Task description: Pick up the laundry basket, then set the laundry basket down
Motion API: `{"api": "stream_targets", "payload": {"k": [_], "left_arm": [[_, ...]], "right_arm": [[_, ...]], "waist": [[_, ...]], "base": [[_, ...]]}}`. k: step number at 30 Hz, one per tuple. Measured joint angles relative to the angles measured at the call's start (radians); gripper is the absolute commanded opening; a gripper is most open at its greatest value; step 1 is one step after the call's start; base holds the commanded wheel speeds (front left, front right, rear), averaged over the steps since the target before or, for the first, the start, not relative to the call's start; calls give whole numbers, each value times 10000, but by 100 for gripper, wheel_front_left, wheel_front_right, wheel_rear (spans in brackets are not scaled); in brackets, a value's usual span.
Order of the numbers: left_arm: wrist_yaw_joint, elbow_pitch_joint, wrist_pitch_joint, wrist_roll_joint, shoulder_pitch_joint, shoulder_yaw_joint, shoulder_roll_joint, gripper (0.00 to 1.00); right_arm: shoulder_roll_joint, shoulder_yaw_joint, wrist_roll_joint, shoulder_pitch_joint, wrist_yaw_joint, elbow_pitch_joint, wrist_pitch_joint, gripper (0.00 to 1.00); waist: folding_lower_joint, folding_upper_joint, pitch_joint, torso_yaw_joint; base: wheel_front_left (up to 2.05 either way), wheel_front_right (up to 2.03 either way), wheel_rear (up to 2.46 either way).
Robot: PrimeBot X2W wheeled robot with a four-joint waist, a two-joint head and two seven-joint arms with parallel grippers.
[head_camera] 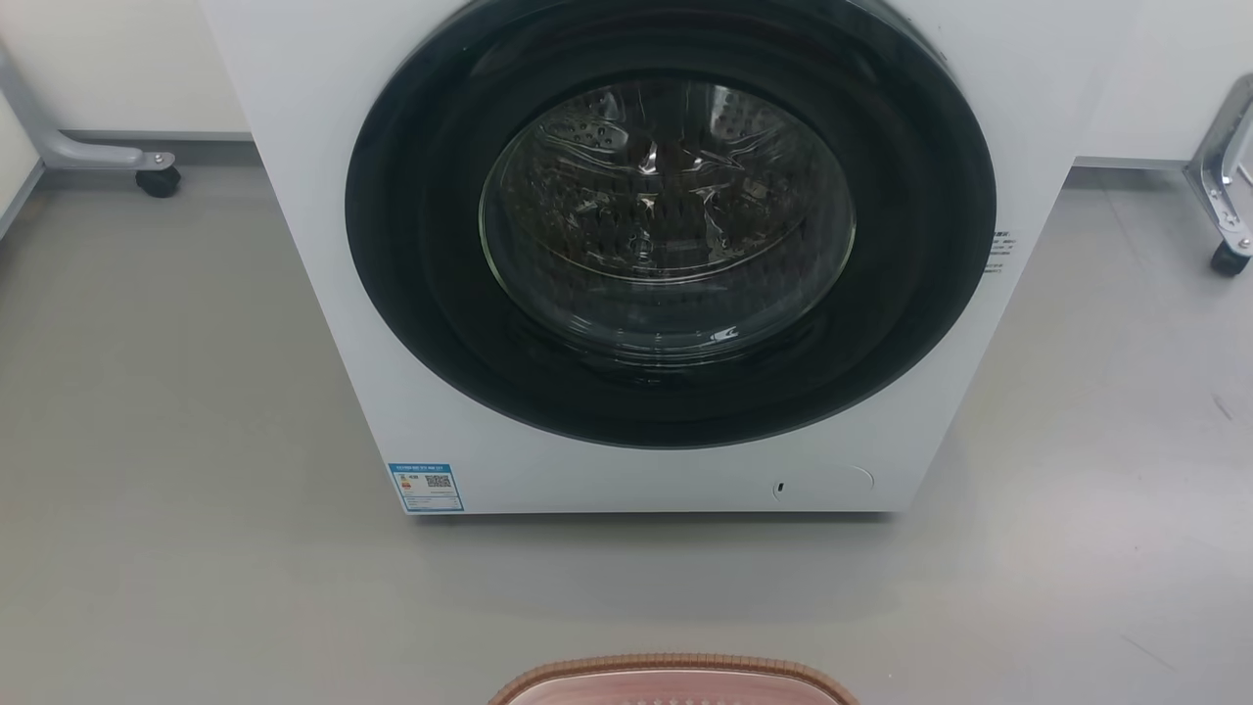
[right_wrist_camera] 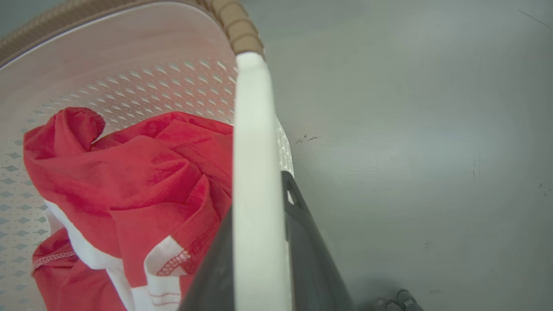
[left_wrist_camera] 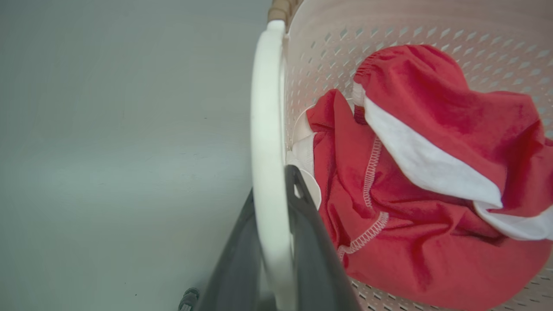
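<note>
Left gripper pinches one white side handle of laundry basket between its fingers; right gripper pinches opposite handle likewise. Basket spans between the two grippers, red-and-white garment inside; grey floor outboard of each.

Count from the floor:
- washer: 1. On its front, 1 round door, 1 blue label and 1 small round hatch.
- laundry basket: 1.
- white handles: 2, left handle and right handle.
- grippers: 2, left gripper and right gripper, one clamped per handle, two dark fingers each.
- red-and-white cloth: number of pieces cannot be told.
- castors: 2, left castor and right castor.
</note>
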Motion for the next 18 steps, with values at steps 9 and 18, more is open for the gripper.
{"api": "stream_targets", "payload": {"k": [9, 18], "left_arm": [[2, 2, 15, -21, 0, -19, 2, 0], [6, 2, 17, -44, 0, -81, 4, 0]], "right_arm": [[-2, 244, 351, -35, -54, 58, -15, 0], [-2, 458, 577, -51, -56, 134, -98, 0]], "waist": [[0, 0, -57, -16], [0, 0, -90, -8]], "base": [[0, 0, 0], [0, 0, 0]]}}
